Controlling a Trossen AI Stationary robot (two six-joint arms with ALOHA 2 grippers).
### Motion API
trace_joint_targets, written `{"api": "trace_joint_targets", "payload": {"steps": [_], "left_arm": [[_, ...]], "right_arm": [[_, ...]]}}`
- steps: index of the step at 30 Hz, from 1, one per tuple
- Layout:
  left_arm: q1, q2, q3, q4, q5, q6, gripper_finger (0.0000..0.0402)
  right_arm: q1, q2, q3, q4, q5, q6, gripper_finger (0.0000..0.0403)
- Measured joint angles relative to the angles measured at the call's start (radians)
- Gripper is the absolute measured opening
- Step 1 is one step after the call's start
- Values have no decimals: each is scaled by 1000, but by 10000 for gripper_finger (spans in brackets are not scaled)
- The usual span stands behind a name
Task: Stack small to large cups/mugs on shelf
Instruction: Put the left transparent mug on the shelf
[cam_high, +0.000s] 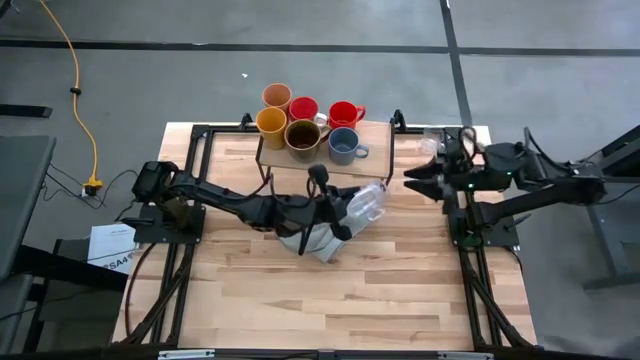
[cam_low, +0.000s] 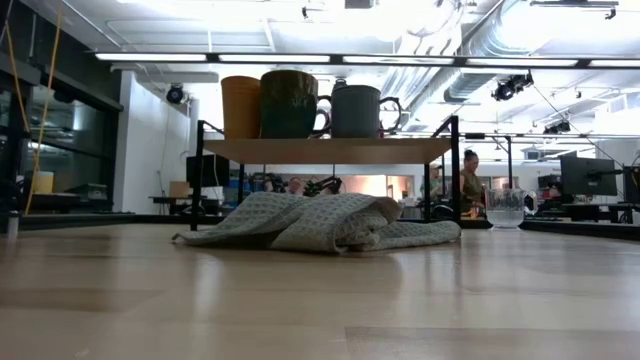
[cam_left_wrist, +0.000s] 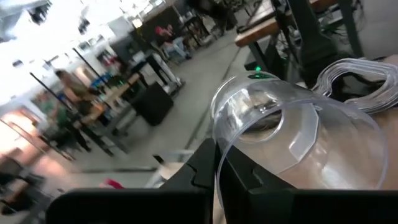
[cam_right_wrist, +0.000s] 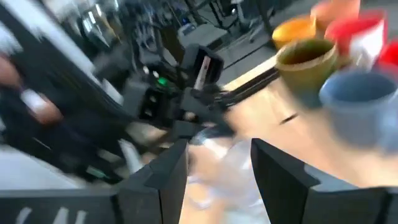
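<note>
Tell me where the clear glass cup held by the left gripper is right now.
In the high view the clear glass cup sits mid-table in the left gripper, above the grey cloth and just in front of the light-wood shelf.

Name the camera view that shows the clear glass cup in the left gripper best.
Left wrist view: the clear glass cup fills it, the fingers against it. High view shows it small, tilted above the cloth. Low view misses it; right wrist blurs it.

Light-wood tabletop (cam_high: 300, 300), low wooden shelf (cam_high: 375, 135) on black legs at its far edge, shelf bearing yellow mug (cam_high: 271, 122), brown mug (cam_high: 302, 136), grey-blue mug (cam_high: 343, 146), crumpled grey cloth (cam_low: 330, 222) on tabletop before shelf, clear glass cup (cam_low: 505, 208) standing on tabletop beside shelf.
</note>
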Motion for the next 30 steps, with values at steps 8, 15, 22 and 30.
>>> {"api": "trace_joint_targets", "payload": {"steps": [8,15,22,30], "left_arm": [[1,0,0,-52,2,-125,0],[1,-5,0,-80,-21,-124,0],[2,-10,0,-76,-24,-124,0],[29,-10,0,-76,-23,-150,0]], "right_arm": [[1,99,0,15,46,-676,168],[1,232,178,-136,106,-979,168],[66,413,521,-602,141,-1028,168],[249,624,694,-895,225,-1028,168]]}}
